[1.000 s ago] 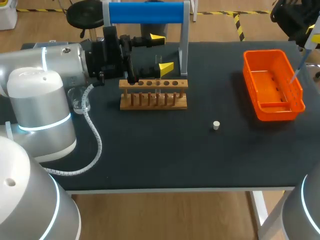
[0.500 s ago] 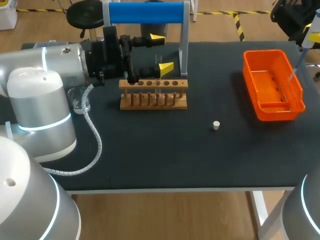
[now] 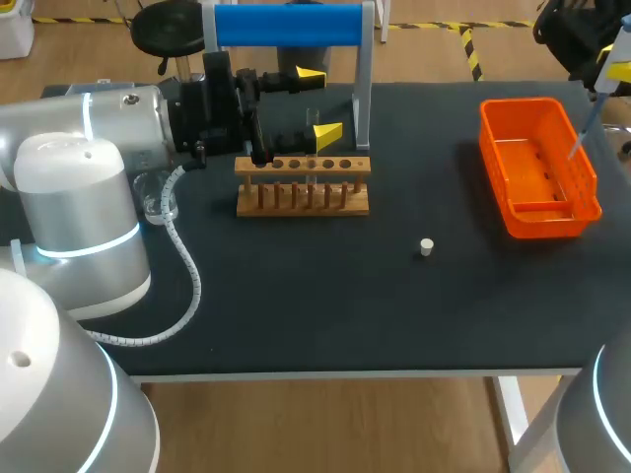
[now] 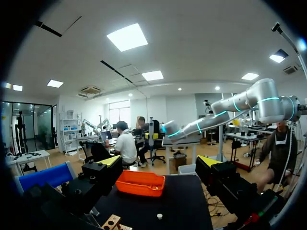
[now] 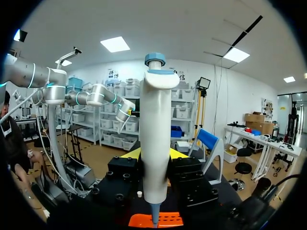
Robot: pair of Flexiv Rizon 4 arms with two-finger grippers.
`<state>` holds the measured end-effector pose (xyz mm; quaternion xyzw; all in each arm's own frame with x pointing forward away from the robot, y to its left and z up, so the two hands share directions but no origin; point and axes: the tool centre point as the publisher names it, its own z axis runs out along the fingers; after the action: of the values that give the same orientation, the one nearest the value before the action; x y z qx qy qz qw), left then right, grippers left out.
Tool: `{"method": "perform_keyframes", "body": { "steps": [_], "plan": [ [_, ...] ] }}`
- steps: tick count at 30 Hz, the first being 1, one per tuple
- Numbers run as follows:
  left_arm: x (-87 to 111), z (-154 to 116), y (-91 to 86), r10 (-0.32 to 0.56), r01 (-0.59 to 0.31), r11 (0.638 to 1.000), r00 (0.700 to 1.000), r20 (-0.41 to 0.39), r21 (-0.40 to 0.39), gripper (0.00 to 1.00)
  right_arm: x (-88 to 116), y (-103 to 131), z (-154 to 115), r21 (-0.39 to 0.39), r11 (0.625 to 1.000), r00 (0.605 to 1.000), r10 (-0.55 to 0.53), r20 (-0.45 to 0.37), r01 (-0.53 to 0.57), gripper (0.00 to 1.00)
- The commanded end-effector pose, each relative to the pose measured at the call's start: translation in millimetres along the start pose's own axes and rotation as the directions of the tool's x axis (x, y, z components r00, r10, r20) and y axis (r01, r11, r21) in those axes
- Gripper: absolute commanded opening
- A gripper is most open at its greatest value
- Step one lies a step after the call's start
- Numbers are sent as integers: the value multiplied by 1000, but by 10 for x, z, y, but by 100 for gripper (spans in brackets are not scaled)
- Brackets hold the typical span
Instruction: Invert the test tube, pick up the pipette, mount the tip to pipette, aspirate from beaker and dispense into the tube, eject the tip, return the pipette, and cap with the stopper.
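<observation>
Right tool [image 5: 154, 155] clenched on pipette [image 5: 156, 110] barrel, thin end above orange bin [image 3: 520, 222] near tabletop [image 3: 296, 305] right edge. Judged light, rigid, smooth plastic: grip mid-barrel, spare the end. Left tool [image 3: 317, 103] released, 2 fingers apart by wooden rack [image 3: 301, 187].

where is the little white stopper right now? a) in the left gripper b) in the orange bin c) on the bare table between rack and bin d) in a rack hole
c: the white stopper lies alone on the black table, apart from the wooden rack and the orange bin.
</observation>
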<state>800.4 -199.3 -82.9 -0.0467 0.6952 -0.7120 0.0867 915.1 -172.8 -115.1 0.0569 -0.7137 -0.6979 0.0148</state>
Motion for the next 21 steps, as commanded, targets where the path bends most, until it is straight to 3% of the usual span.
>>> {"method": "perform_keyframes", "body": {
  "steps": [1,12,21],
  "plan": [
    [11,7,5,1,-1,1000,1000,5,2,100,4,11,2,4,1000,1000,0,1,0,0],
    [22,27,-8,1,-1,1000,1000,6,3,100,4,11,2,4,1000,1000,0,1,0,0],
    [36,564,-176,13,-13,1000,1000,27,11,100,4,11,2,4,1000,1000,0,1,0,0]
  ]
}}
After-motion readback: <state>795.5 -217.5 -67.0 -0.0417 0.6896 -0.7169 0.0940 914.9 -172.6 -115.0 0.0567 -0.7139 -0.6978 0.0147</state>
